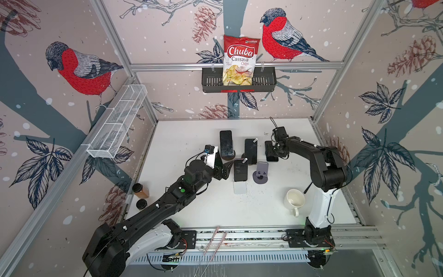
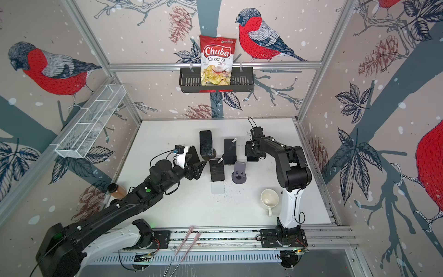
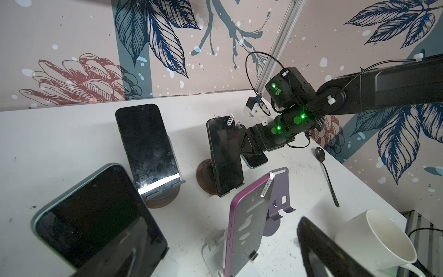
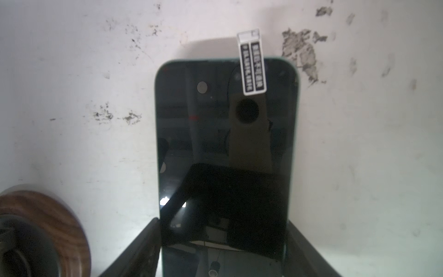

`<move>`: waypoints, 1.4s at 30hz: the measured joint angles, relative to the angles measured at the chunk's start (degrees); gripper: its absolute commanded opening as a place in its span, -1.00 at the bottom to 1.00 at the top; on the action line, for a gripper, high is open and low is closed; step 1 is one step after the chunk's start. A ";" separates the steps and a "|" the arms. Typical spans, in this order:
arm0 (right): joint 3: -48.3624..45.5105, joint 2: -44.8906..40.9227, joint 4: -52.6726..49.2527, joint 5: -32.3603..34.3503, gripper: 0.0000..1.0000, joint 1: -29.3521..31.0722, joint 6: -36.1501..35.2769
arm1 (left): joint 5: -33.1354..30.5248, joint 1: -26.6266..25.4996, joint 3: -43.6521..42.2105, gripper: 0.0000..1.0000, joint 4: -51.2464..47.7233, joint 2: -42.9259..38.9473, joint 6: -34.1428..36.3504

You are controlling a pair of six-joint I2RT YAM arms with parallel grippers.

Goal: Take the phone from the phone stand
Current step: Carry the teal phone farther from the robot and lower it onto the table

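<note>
The right gripper (image 4: 224, 227) is clamped across the short width of the green-edged phone (image 4: 225, 134), near one end, probably so that most of the body sticks out clear of the jaws and can slide off its rest; in a top view this phone (image 1: 272, 158) sits at centre right of the frame under the right arm, well apart from the empty purple stand (image 1: 260, 173), so I judge it already off a stand; whether it touches the table (image 1: 191, 211) I cannot tell. The left gripper (image 1: 226, 170) hangs with its jaws wide apart and nothing between them, just left of the pink-edged phone (image 1: 240, 169), which leans on a white stand (image 1: 240, 188), likely lined up for it. The right wrist view alone shows the pads squeezing both long edges and a sticker tab (image 4: 251, 62) at the far end; the left wrist view alone shows a whole spoon (image 3: 327, 177), at right of the frame, which the right arm partly hides from above; both top views give the whole layout, with the mug (image 1: 294, 200) at lower right.
</note>
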 measured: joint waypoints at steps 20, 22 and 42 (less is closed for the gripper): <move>0.39 0.55 0.37 2.75 0.45 1.88 -0.04 | -0.35 0.00 -1.27 0.94 -0.22 -2.03 -0.04; 0.39 0.59 0.28 3.19 0.45 2.12 -0.04 | -0.35 0.00 -1.27 0.94 -0.22 -2.12 -0.07; 1.07 1.40 -0.28 6.80 0.54 3.37 -0.02 | -0.35 0.00 -1.46 0.94 -0.24 -3.43 -0.07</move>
